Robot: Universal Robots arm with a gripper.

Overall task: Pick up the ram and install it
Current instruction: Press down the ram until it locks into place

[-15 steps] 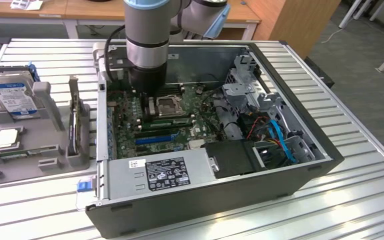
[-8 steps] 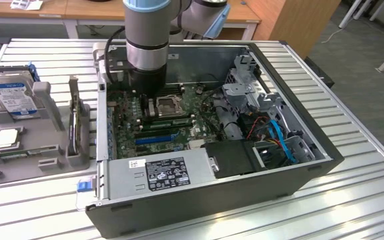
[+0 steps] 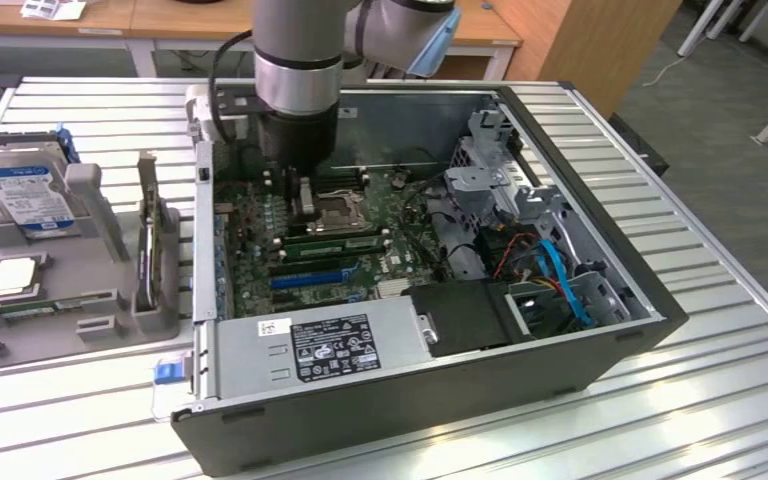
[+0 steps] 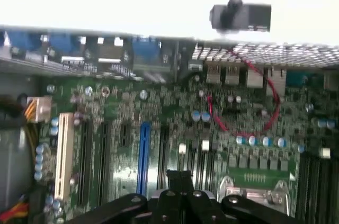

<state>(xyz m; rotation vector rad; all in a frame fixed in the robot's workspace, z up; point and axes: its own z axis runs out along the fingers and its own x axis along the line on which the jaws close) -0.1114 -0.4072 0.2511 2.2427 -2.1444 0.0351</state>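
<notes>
Inside the open computer case, the gripper hovers above the motherboard, apparently for seating; a ram stick lies at its 5 o'clock; finger state: cannot tell.

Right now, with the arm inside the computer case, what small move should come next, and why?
Probably a slow descent toward the socket: the ram appears to sit in its motherboard slot already, apart from the gripper, which hangs low over the processor socket.
</notes>
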